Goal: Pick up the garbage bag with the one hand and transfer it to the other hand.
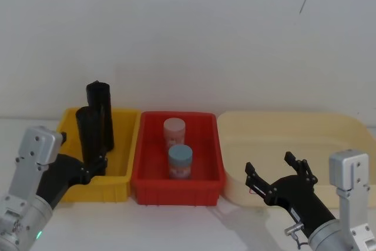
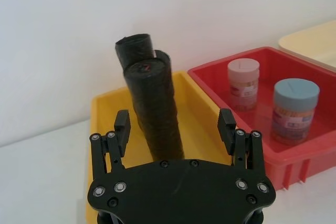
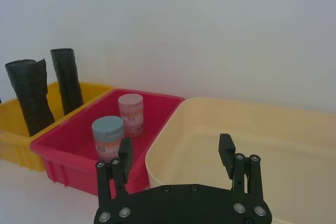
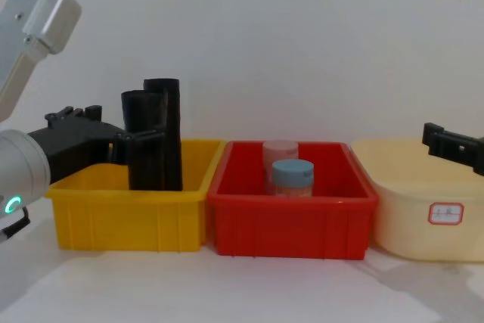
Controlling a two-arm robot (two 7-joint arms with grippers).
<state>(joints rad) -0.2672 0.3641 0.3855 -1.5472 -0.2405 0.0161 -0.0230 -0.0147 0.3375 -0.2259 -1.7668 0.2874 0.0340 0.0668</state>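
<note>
The garbage bag is the thicker black roll with a wrinkled top. It stands upright at the front of the yellow bin. My left gripper, on the green-ringed wrist, is open. Its fingers stand either side of the roll's lower half, with gaps on both sides. A slimmer black roll stands just behind the bag. My right gripper is open and empty, hovering over the near left corner of the cream tub.
A red bin sits between the yellow bin and the cream tub. It holds a pink-lidded jar and a blue-lidded jar. A white wall stands close behind the bins. White tabletop lies in front of them.
</note>
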